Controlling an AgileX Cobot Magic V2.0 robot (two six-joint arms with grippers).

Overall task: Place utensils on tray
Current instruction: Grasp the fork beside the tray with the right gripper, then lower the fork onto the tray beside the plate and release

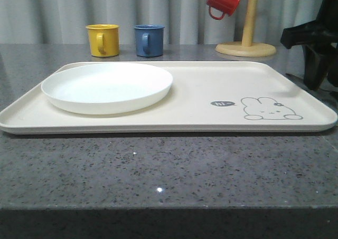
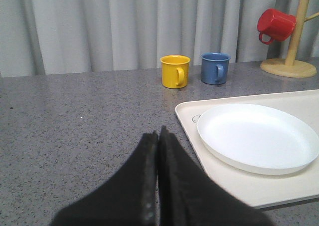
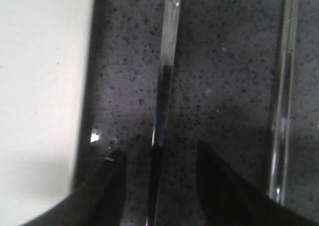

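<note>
The cream tray (image 1: 211, 91) with its grey rabbit drawing lies across the table. In the right wrist view, two slim silver utensils lie on the grey stone beside the tray's edge (image 3: 45, 86). One utensil (image 3: 168, 61) runs straight between the fingers of my right gripper (image 3: 158, 153), which is open and low over it, its jaws standing apart on either side. The other utensil (image 3: 285, 111) lies parallel, outside the jaws. My right arm (image 1: 316, 49) shows dark past the tray's right end. My left gripper (image 2: 158, 136) is shut and empty, over the counter left of the tray (image 2: 239, 186).
A round white plate (image 1: 107, 87) sits on the tray's left half. Behind the tray stand a yellow mug (image 1: 102, 39) and a blue mug (image 1: 148, 40). A red mug (image 1: 224, 0) hangs on a wooden mug tree (image 1: 246, 44) at the back right.
</note>
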